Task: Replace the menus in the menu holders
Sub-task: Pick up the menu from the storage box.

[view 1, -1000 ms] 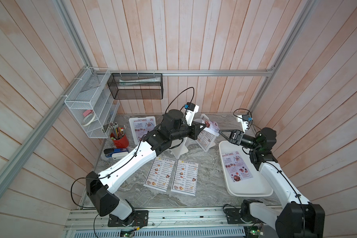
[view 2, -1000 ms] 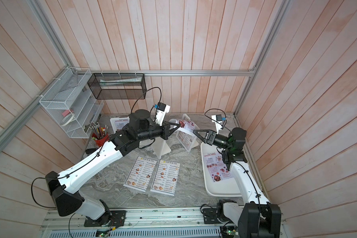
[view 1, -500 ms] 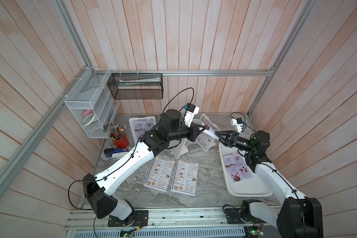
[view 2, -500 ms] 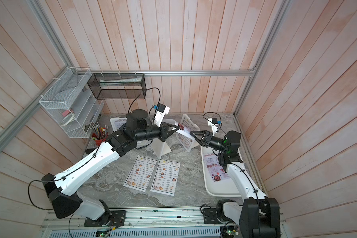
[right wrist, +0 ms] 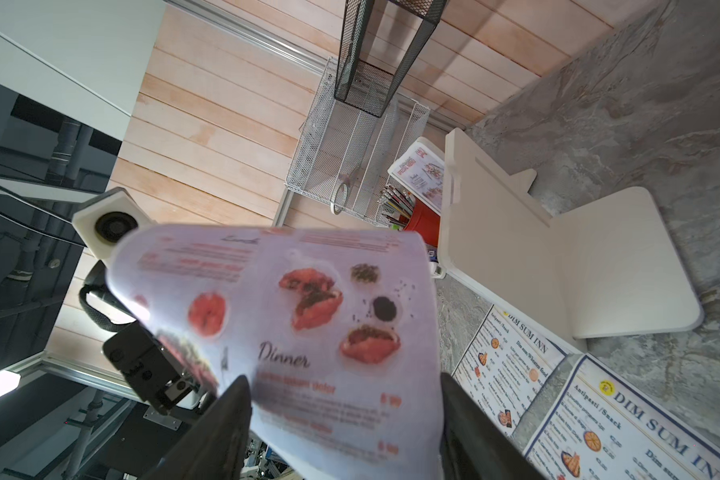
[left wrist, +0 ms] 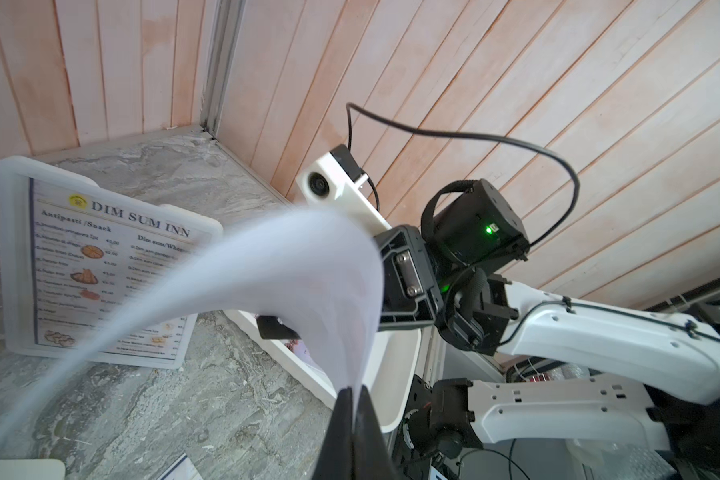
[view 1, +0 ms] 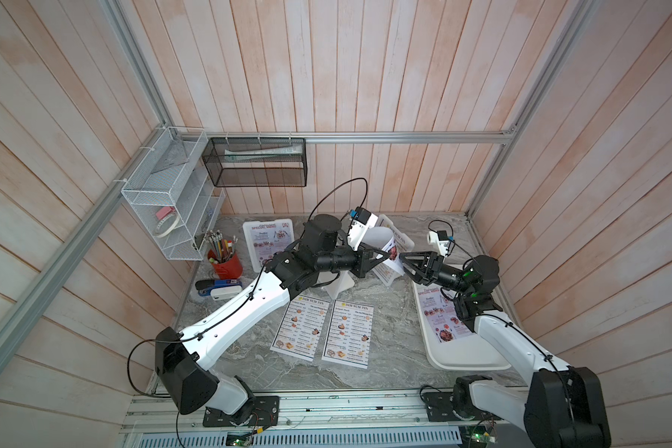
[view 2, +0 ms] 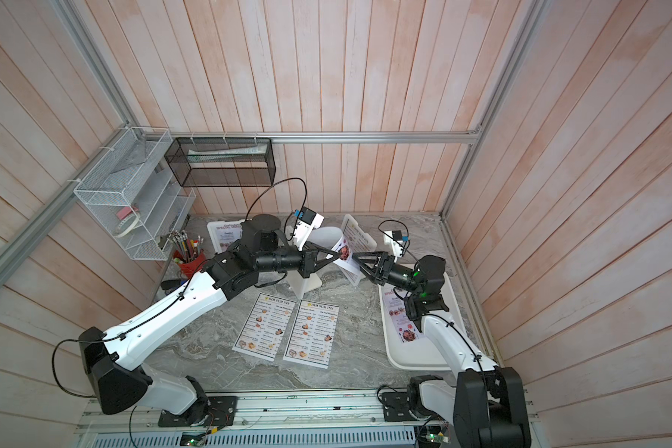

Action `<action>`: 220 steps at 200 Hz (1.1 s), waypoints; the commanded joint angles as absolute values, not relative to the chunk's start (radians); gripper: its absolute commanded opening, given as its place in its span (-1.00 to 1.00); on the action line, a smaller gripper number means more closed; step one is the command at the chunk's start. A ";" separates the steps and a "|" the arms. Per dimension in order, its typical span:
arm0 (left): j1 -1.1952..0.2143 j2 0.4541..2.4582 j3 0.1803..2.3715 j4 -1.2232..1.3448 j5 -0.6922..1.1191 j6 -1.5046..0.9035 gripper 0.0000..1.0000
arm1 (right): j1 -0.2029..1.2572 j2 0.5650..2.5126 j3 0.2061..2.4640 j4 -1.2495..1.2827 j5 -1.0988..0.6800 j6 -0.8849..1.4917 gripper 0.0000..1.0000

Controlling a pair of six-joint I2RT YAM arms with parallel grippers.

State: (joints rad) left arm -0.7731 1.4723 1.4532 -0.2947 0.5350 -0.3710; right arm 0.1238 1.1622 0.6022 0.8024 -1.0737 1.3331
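Nearest the arm bases, two DIM SUM INN sheets lie flat side by side on the desk. Just to their right a shallow white tray holds a spare lilac sheet, partly under the right arm. A little further in, under the left forearm, a back-turned holder stands with its slot hidden from every view. Above the desk's middle the two arms meet nose to nose. The left jaws are pinched shut on the held lilac menu. In the left wrist view their fingertips clamp one edge, and the paper curls up and away with its blank back showing. The right jaws stand wide and hold nothing. In the right wrist view their fingers flank the sheet's "Dinner" end, printed face toward that arm. So the sheet sits at the mouth of the right jaws, straight ahead of them, its long axis bending up and back toward the left wrist. Whether either pad touches paper I cannot tell. I judge a handover is in hand, and it turns on the paper lying edge-on in the gap. It looks broadside, so closing now might buckle the curl. Just behind the meeting point a filled holder carries a DIM SUM INN sheet. Farthest back, past the red pencil cup, a far holder shows a SPECIAL MENU.
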 commanded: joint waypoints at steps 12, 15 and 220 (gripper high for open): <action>-0.770 1.418 1.409 -0.229 0.632 -0.395 -1.00 | 0.129 1.194 0.590 0.997 -1.071 1.462 0.41; -0.770 1.416 1.405 -0.228 0.636 -0.397 -1.00 | 0.129 1.195 0.590 0.999 -1.071 1.464 0.40; -0.729 1.224 1.148 -0.136 0.639 -0.553 -1.00 | 0.094 1.187 0.589 1.280 -1.036 1.598 0.40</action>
